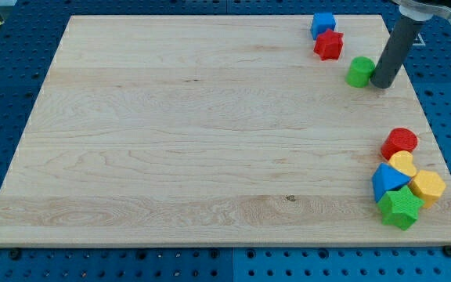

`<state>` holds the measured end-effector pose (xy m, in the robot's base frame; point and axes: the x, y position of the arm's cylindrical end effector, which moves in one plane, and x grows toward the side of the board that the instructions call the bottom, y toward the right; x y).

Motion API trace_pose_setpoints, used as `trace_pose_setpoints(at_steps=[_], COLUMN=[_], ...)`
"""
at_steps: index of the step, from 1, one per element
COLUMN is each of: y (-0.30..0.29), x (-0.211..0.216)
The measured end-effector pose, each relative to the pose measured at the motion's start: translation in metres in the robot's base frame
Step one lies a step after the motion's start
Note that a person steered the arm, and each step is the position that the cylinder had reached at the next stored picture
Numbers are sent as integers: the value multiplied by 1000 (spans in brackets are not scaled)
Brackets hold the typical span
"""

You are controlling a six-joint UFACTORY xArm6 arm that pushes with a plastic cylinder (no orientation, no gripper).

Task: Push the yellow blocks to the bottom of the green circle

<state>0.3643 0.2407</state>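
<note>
Dark rod came down from the view's top right corner, and my tip (pixel 382 84) rested on the wooden board (pixel 194 133), touching or just beside the right flank of the green circle (pixel 359 71). No fingers on this rig, so nothing was clenched or released; the rod grasped nothing. Up and left of the circle sat a red star-like block (pixel 329 45), with a blue cube (pixel 322 23) touching it at the board's top edge. Both yellow blocks lay well apart from the tip, in a tight cluster at the view's bottom right: a yellow heart (pixel 402 164) under a red cylinder (pixel 399 142), a yellow hexagonal block (pixel 427 186) just right of it, a blue triangular block (pixel 387 181) to their left, a green star (pixel 400 207) lowest. Blue pegboard (pixel 6 70) surrounded the board.
</note>
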Motion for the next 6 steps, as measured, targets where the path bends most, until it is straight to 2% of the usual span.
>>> trace_pose_setpoints(at_steps=[1,2,3,4,5,6], y=[-12,2,47,93,104,103], x=[-13,18,90,127,143,190])
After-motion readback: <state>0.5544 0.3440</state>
